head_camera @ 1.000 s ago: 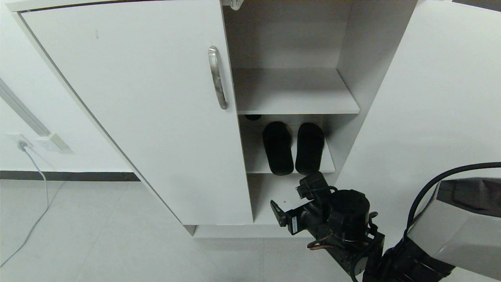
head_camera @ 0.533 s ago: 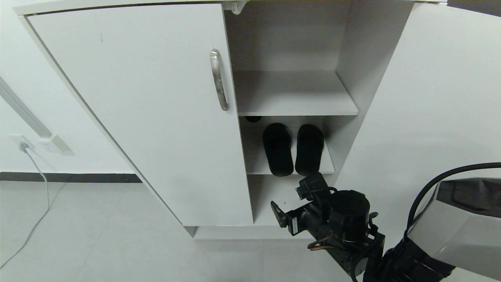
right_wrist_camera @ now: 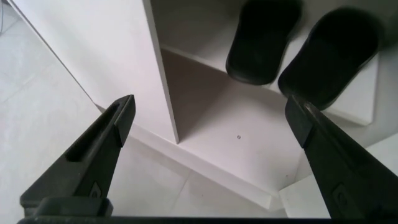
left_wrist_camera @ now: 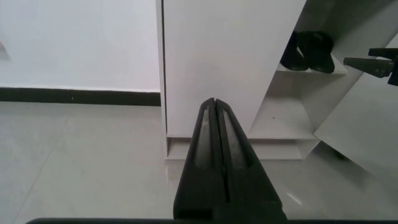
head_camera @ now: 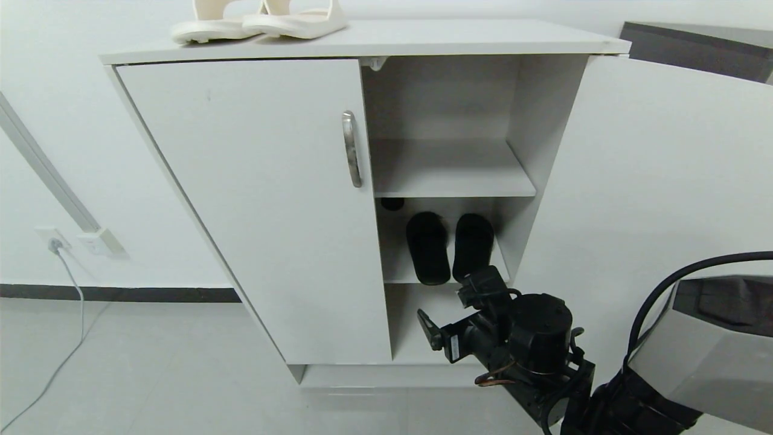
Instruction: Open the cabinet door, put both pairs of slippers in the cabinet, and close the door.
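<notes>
- The cabinet (head_camera: 362, 42) stands against the wall with its right door (head_camera: 652, 181) swung wide open.
- The left door (head_camera: 253, 199) is flat shut, its metal handle (head_camera: 352, 149) upright along the inner edge.
- One pair is home: the black slippers (head_camera: 427, 248) sit side by side on the middle shelf (head_camera: 395, 266), toes pointing inward, heels at the front edge.
- The upper shelf (head_camera: 450, 169) is bare, and so is the bottom compartment (head_camera: 416, 338).
- The cream slippers (head_camera: 296, 23) lie on the cabinet's top, towards its left end, next to each other.
- The right gripper (head_camera: 450, 311) hangs in front of the open half, just below the shelf with the black pair.
- Its jaws are spread wide with nothing between them.
- From its own camera, the right gripper (right_wrist_camera: 210, 106) frames the black slippers (right_wrist_camera: 261, 43) and the bottom compartment between its fingers.
- The left gripper (left_wrist_camera: 215, 106) is over the tiled floor (left_wrist_camera: 81, 155), facing the closed door, well apart from the cabinet.
- Its fingers are pressed together and hold nothing.
- On the wall to the left is a socket (head_camera: 51, 241), and a cable (head_camera: 72, 290) trails from it to the floor.
</notes>
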You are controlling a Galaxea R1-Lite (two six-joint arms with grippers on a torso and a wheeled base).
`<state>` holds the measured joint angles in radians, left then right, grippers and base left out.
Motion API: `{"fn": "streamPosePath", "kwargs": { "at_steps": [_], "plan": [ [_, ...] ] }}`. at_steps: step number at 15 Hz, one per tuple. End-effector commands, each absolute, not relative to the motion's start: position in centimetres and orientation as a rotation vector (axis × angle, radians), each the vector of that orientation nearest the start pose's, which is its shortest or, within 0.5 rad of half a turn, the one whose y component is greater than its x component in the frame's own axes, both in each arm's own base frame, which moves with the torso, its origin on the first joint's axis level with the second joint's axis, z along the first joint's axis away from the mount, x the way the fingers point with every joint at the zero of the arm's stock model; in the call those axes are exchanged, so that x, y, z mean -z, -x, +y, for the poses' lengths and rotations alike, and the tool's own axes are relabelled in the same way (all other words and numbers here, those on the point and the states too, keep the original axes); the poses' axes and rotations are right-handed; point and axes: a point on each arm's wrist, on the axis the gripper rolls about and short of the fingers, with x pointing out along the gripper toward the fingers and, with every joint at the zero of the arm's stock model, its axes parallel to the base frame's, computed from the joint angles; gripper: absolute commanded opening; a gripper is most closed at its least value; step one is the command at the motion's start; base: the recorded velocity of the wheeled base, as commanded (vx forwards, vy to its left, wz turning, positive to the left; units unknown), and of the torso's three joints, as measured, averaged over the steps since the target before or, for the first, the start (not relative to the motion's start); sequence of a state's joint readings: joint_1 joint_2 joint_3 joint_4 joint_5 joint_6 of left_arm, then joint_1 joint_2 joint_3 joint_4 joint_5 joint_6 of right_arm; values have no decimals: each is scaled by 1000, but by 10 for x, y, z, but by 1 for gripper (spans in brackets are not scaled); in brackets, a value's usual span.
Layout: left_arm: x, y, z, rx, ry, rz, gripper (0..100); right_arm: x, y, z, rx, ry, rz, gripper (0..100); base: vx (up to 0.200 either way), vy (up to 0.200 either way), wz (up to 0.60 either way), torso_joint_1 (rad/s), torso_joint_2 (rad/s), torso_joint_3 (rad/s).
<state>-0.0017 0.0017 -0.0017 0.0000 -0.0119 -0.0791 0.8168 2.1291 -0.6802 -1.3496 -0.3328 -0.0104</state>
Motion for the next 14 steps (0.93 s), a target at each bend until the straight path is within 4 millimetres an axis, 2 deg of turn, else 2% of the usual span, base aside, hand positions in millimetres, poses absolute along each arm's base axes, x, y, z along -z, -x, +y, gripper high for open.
{"fn": "streamPosePath", "kwargs": {
  "at_steps": [1, 7, 14],
  "plan": [
    [-76, 23, 0, 14, 80, 2, 0, -78, -249, 255, -485, 68, 86, 100, 0, 0, 0, 2, 2, 207],
    [-76, 23, 0, 14, 75, 2, 0, -74, -249, 255, -485, 75, 96, 100, 0, 0, 0, 0, 2, 169],
    [-76, 23, 0, 12, 78, 2, 0, -73, -248, 254, -485, 71, 88, 100, 0, 0, 0, 0, 0, 0]
  ]
}}
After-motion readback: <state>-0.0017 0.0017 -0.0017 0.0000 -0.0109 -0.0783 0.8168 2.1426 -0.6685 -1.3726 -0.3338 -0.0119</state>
